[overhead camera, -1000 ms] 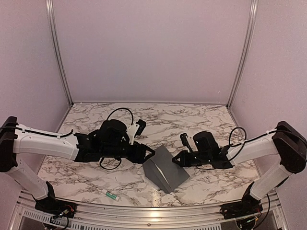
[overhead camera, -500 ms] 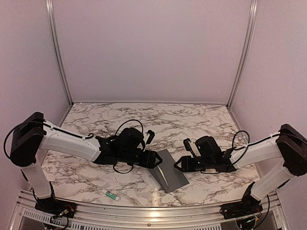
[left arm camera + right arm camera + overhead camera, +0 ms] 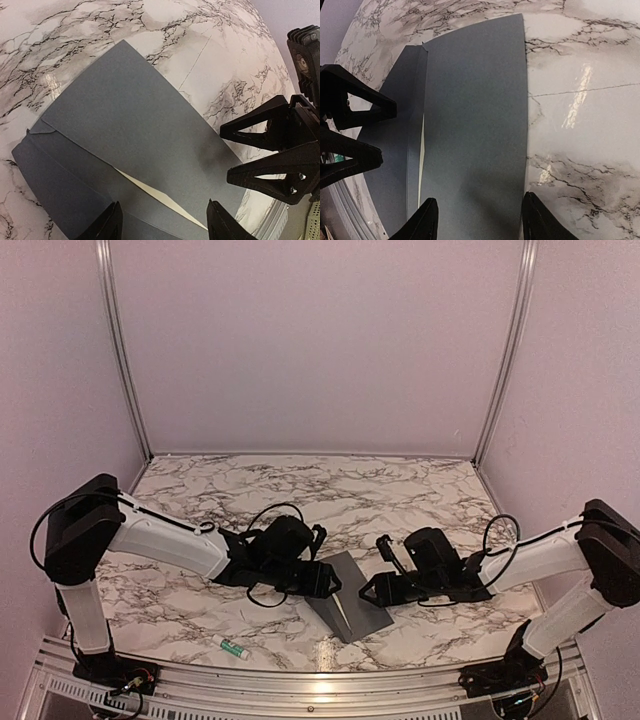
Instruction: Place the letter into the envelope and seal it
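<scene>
The dark grey envelope (image 3: 350,598) lies flat on the marble table, between both grippers. A thin cream sliver of the letter (image 3: 161,195) peeks out along the envelope's mouth beside the flap (image 3: 57,186); the rest of the letter is hidden inside. My left gripper (image 3: 326,583) hovers open over the envelope's left part, with nothing between its fingers (image 3: 162,210). My right gripper (image 3: 369,591) stands open over the envelope's right edge (image 3: 479,202), one fingertip over the grey paper and the other over the marble. In the right wrist view the letter (image 3: 422,150) shows as a pale line.
A small white-and-green tube (image 3: 232,647) lies near the table's front edge, left of the envelope. Pale walls and metal posts (image 3: 118,350) enclose the table at the back and sides. The metal rail (image 3: 320,680) runs along the near edge.
My right gripper has opened and let go of the envelope's right edge. The left arm has swung right and forward over the envelope, which has shifted slightly toward the front.
</scene>
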